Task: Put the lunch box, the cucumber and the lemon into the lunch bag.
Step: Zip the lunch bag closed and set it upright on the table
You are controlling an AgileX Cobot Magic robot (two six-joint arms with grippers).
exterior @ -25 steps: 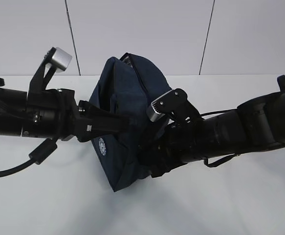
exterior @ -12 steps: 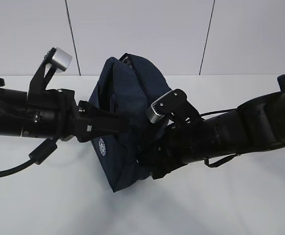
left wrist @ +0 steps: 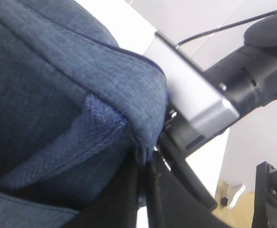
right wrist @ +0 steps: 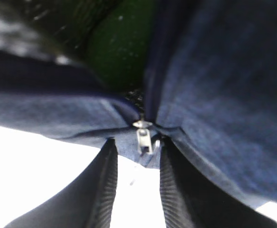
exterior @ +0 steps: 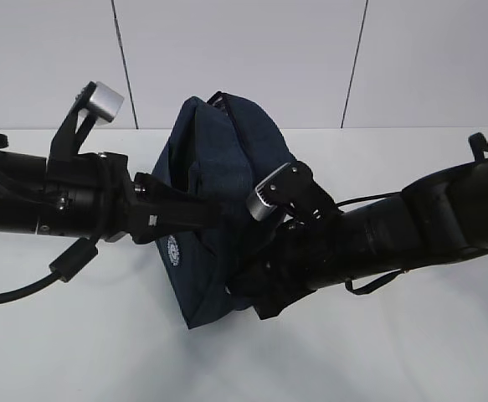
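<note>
Right up close in the right wrist view, the right gripper (right wrist: pixel 137 152) has its two ribbed fingers (right wrist: pixel 104 183) part open around the metal zipper pull (right wrist: pixel 142 137), not clenched on it, at the seam of the lunch bag (right wrist: pixel 214 95). Just beyond the fingertips the seam gapes, and the dark green cucumber (right wrist: pixel 119 47) shows inside. Lunch box and lemon can't be made out. Over on the left, the left gripper (exterior: pixel 195 213) is pressed into the bag's side fabric (left wrist: pixel 57 85); it's clamped shut on it, the fingertips are buried. Farther back, the navy bag (exterior: pixel 218 159) stands on the white table (exterior: pixel 84 352) between both arms, its round white logo (exterior: pixel 175 249) just below the left gripper.
</note>
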